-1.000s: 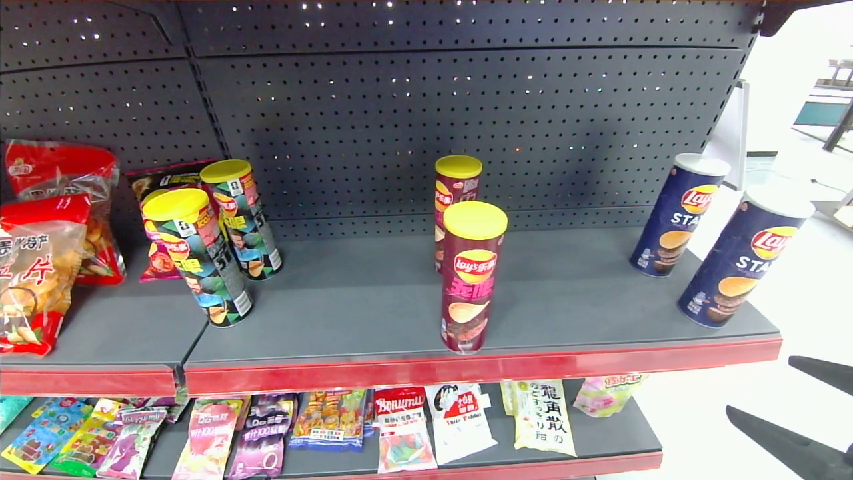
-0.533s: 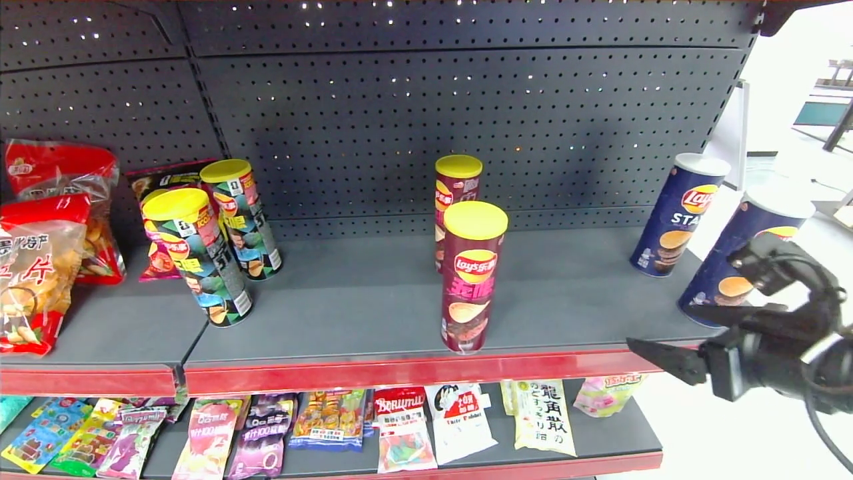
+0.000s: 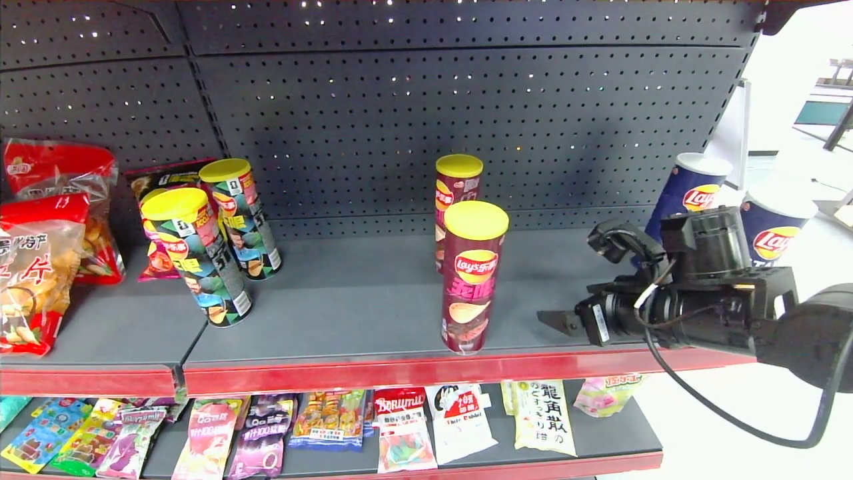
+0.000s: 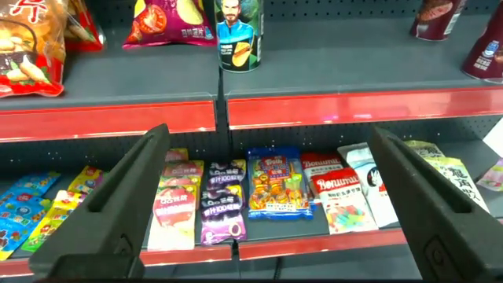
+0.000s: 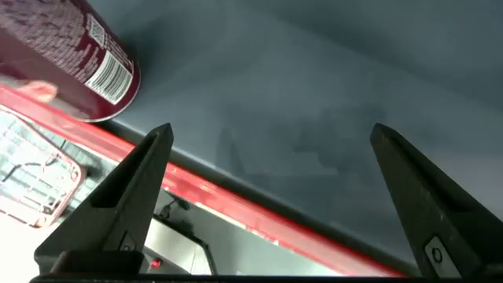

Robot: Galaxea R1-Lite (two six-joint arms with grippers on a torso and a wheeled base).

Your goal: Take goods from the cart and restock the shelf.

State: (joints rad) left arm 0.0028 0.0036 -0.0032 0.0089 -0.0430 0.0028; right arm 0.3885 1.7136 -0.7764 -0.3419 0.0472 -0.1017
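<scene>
— Starting from the left: what is the left gripper [image 4: 269,132] doing?
— It is hanging in front of the shelf [image 3: 346,300], facing the candy packets [image 4: 271,185] on the lower tier. Its fingers are spreading wide with nothing between them.
— And on the upper board?
— Red snack bags [image 3: 40,247] are leaning at the far left. Next, two patterned canisters [image 3: 193,257] are standing one behind the other. Near the middle, two maroon canisters [image 3: 470,287] are standing likewise, the front one close to the red lip.
— The right gripper [image 5: 269,134]?
— It is hovering over the board's front edge, between the maroon pair and the two blue canisters [image 3: 776,230] at the right end. Its claw is gaping too and carrying nothing, and the front maroon canister is sitting near one finger.
— So how far along is the restocking?
— I am judging it as between items. Several canisters are already lining the shelf and wide gaps are waiting between the groups. No product is sitting in either claw, so fetching the next item is what is remaining.
</scene>
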